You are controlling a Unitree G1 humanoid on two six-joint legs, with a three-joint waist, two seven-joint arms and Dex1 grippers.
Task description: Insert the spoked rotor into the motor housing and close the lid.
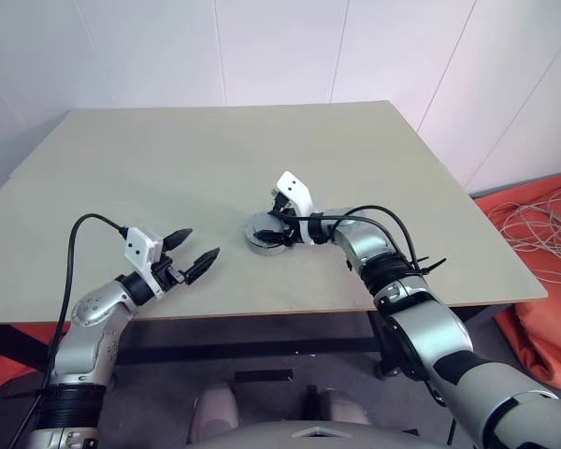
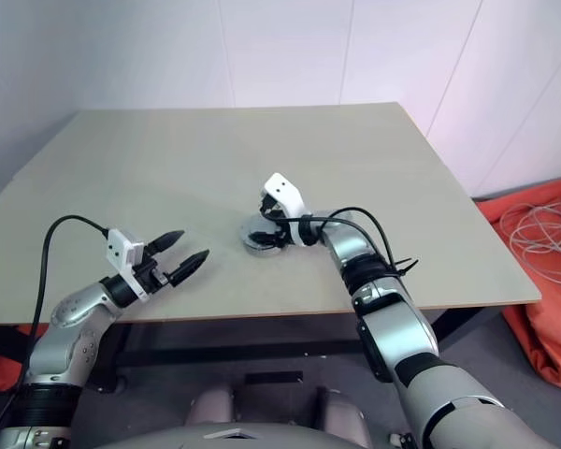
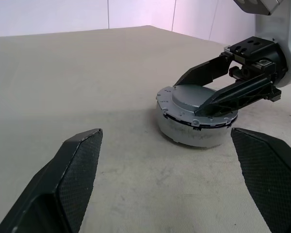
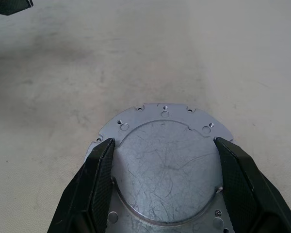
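Apparently closing step: lid sits atop motor housing, frame centre. Right gripper straddling lid's raised centre, contact unclear. Left gripper wide, empty, lower left. Next: confirm seating, release.

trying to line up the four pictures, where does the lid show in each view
Left eye view: lid just right of the table's middle, under the right end effector.
Right eye view: same spot, lid.
Left wrist view: lid right of centre, atop the motor housing.
Right wrist view: lid low centre, between the black fingers.
Shared landmark: the right end effector straddling the lid.
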